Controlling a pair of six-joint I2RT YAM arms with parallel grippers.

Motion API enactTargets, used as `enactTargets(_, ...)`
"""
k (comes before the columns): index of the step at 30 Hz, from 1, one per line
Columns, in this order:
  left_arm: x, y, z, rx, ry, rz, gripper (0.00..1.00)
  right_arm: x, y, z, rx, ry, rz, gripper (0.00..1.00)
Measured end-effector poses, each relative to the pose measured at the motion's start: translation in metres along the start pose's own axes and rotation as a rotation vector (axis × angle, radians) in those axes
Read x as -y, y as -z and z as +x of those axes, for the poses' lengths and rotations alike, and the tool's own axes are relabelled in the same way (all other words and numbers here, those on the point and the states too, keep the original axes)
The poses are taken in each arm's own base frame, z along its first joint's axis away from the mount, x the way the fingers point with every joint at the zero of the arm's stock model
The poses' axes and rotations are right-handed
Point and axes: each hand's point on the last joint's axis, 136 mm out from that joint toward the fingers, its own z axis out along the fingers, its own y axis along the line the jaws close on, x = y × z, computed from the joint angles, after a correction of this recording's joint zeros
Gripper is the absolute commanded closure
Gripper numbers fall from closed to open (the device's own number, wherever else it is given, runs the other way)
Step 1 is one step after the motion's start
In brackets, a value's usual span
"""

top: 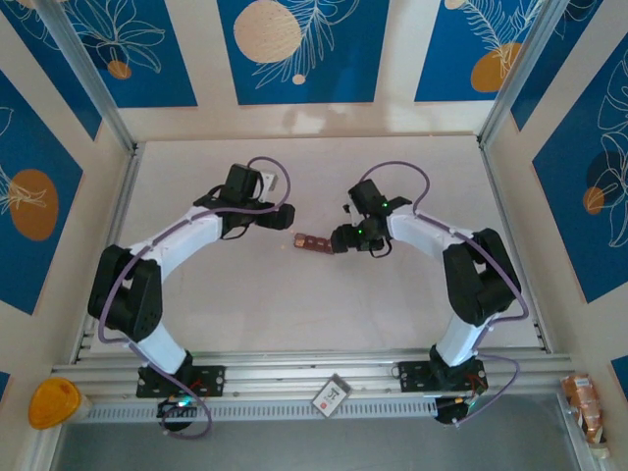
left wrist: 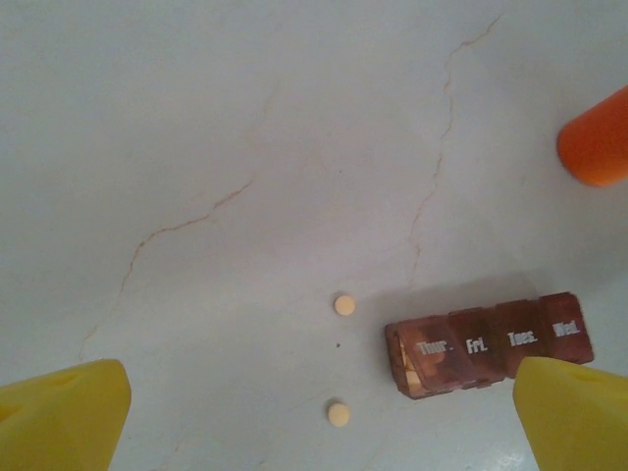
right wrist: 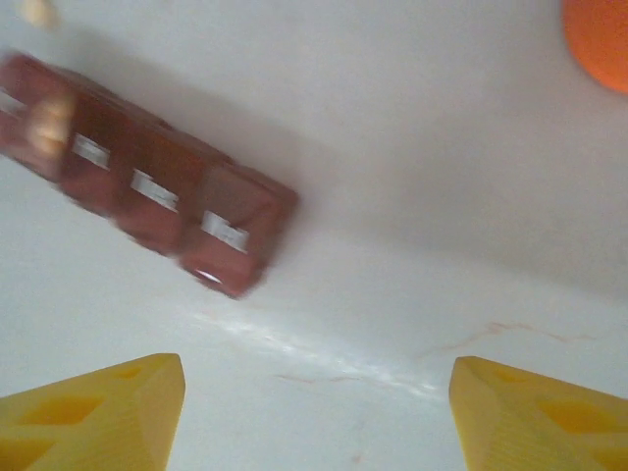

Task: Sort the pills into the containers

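Observation:
The containers (left wrist: 488, 343) are a dark reddish-brown strip of several joined compartments with white day labels, lying on the white table. They also show between the arms (top: 314, 241) and blurred at upper left (right wrist: 147, 186). Two small tan pills (left wrist: 344, 305) (left wrist: 338, 414) lie loose just left of the strip's end; one of them also shows at the top left corner. My left gripper (left wrist: 322, 397) hovers open above the pills, its yellow fingers (left wrist: 64, 417) far apart. My right gripper (right wrist: 319, 392) is open over bare table, beside the strip, holding nothing.
A bright orange bottle (left wrist: 596, 147) stands past the strip, also at top right (right wrist: 599, 39). Aluminium rails frame the table (top: 294, 324). On the near ledge lie a yellow object (top: 54, 402), a small card (top: 332, 392) and a packet (top: 587, 402).

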Motion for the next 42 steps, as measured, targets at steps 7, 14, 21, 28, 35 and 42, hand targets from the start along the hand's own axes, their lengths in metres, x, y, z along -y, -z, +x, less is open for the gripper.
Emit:
enactTargets(7, 0.008, -0.028, 0.015, -0.1, -0.072, -0.002, 0.0, -0.02, 0.007, -0.04, 0.032, -0.044, -0.121, 0.38)
enactTargets(14, 0.023, -0.045, 0.025, -0.168, -0.174, -0.017, 0.0, -0.018, -0.026, -0.024, -0.062, -0.038, -0.084, 0.37)
enactTargets(21, 0.02, -0.049, 0.035, -0.206, -0.211, -0.047, 0.05, -0.013, -0.05, -0.008, -0.125, -0.02, -0.025, 0.38)
enactTargets(28, 0.015, -0.056, 0.042, -0.231, -0.231, -0.065, 0.18, -0.013, -0.053, -0.006, -0.132, -0.014, -0.02, 0.38)
enactTargets(35, 0.014, -0.063, 0.052, -0.265, -0.234, -0.067, 0.25, -0.013, -0.054, -0.006, -0.134, -0.015, -0.022, 0.38)
enactTargets(42, 0.016, -0.064, 0.053, -0.267, -0.239, -0.064, 0.25, -0.014, -0.055, -0.01, -0.133, -0.026, -0.04, 0.35)
